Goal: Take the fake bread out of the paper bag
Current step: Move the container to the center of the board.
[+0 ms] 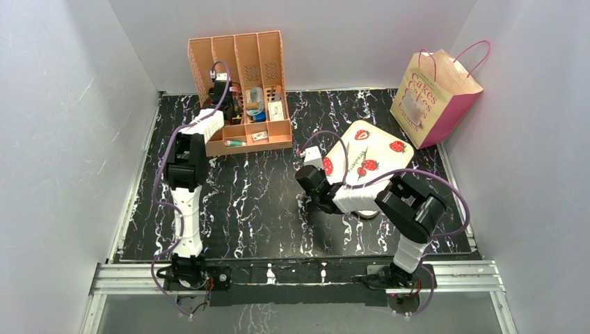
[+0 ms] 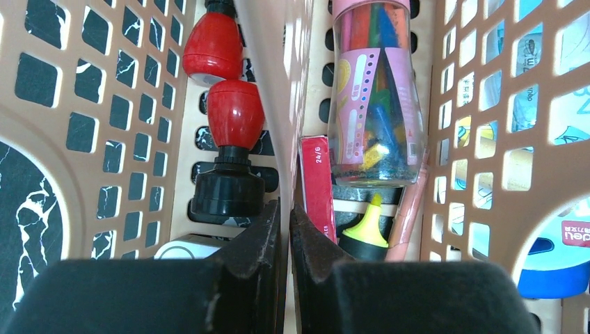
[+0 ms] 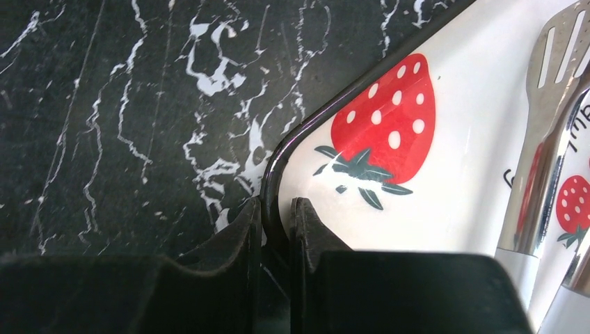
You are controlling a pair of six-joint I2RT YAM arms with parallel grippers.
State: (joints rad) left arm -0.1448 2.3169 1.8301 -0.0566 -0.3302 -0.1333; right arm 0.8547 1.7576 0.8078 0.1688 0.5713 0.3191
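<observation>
The paper bag, tan with "Cakes" lettering, a magenta side and pink cord handles, stands upright at the back right against the wall. The fake bread is hidden; none shows in any view. My right gripper is shut on the dark rim of the white strawberry tray at its left corner, well short of the bag. My left gripper is far from the bag at the back left, shut on a thin divider wall of the peach organiser.
The organiser holds red-capped bottles, a clear pen case, a yellow highlighter and a red box. Metal tongs lie on the tray. White walls enclose the black marble table on three sides.
</observation>
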